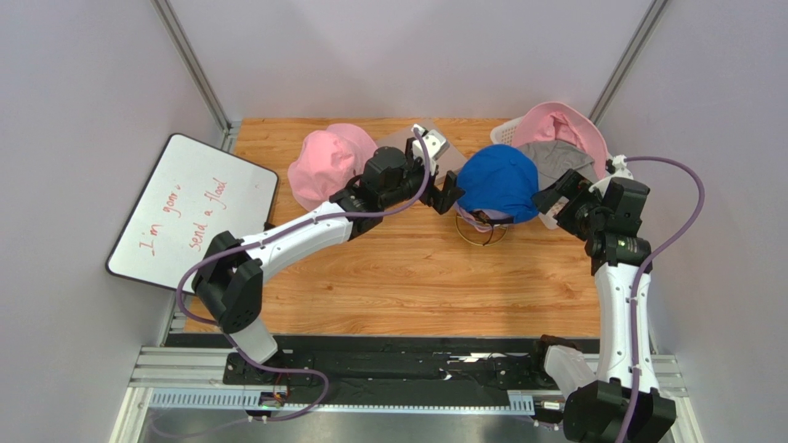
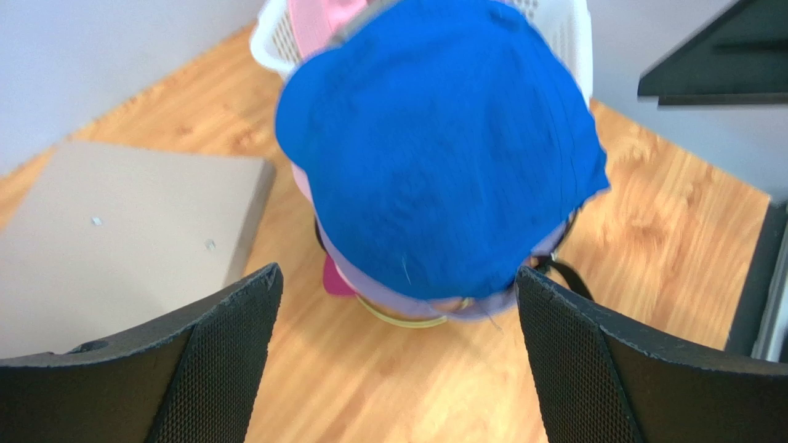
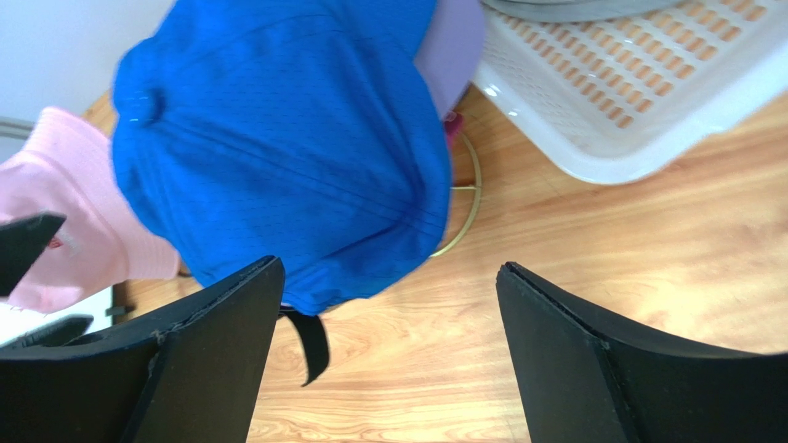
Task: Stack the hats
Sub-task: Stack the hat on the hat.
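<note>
A blue cap (image 1: 498, 182) tops a stack on a gold wire frame (image 1: 481, 234) in mid-table. Lavender (image 2: 407, 293) and magenta (image 2: 335, 280) hat edges peek from under it; the lavender cap also shows in the right wrist view (image 3: 453, 46). A pink bucket hat (image 1: 328, 161) sits at the back left. A pink hat (image 1: 560, 129) and a grey hat (image 1: 555, 161) lie in the white basket (image 1: 504, 132). My left gripper (image 1: 442, 194) is open and empty, just left of the blue cap (image 2: 444, 138). My right gripper (image 1: 559, 196) is open and empty, just right of the blue cap (image 3: 277, 148).
A whiteboard (image 1: 194, 208) with red writing leans at the left edge. A flat grey board (image 2: 120, 240) lies behind the left gripper. The basket (image 3: 629, 101) stands at the back right against the wall. A black strap (image 3: 310, 341) hangs from the stack.
</note>
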`<state>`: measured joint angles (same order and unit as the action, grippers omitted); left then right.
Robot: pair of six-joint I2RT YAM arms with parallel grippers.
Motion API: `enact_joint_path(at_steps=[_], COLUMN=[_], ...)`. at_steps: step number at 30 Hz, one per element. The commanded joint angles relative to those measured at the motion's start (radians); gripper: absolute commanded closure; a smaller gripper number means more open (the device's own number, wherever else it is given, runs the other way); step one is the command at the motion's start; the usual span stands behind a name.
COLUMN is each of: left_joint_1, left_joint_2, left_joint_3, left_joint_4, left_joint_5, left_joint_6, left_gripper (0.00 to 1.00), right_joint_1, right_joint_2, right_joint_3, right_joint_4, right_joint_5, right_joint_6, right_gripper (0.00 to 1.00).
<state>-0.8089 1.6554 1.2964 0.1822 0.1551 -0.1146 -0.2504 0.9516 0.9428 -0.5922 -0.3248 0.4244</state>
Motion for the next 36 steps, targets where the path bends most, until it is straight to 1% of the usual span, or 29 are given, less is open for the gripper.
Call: enact_joint_path(at_steps=[1,6,11,14,16,21,25,29,36], left_joint_1=[0.01,0.01,0.01,0.013,0.02,0.039,0.04,0.04,0.048], left_joint_2=[0.062,0.19,0.288,0.323,0.336,0.366,0.366,0.357,0.339], left_joint_3=[0.153,0.291,0.319,0.284,0.255,0.158,0.104,0.078,0.032], left_joint_4=[0.02,0.037,0.103,0.123,0.157,0.217,0.247,0.234,0.235], left_joint_5=[0.081,0.162,0.213,0.215,0.221,0.227,0.216,0.184,0.159], left_joint_6=[-0.025,-0.034,-0.068,-0.071,-0.082,-0.115,-0.125,-0.12,-0.128], left_gripper=[0.0,0.0,0.0,0.0,0.0,0.0,0.01,0.01,0.01], right_joint_1=[0.036,0.148,0.229,0.246,0.29,0.303,0.303,0.303,0.301], right_joint_2=[0.013,0.087,0.162,0.187,0.196,0.21,0.196,0.132,0.037], right_joint_3=[0.047,0.076,0.044,0.005,-0.018,-0.062,-0.091,-0.091,-0.001], right_joint_4=[0.109,0.19,0.245,0.281,0.307,0.301,0.261,0.206,0.089], right_joint_5=[-0.092,-0.031,-0.016,-0.025,-0.025,0.003,0.03,0.087,0.113], right_joint_6=[0.034,0.031,0.031,0.046,0.059,0.059,0.054,0.034,0.016], right_gripper=[0.09,0.07,0.07,0.07,0.07,0.06,0.05,0.05,0.04])
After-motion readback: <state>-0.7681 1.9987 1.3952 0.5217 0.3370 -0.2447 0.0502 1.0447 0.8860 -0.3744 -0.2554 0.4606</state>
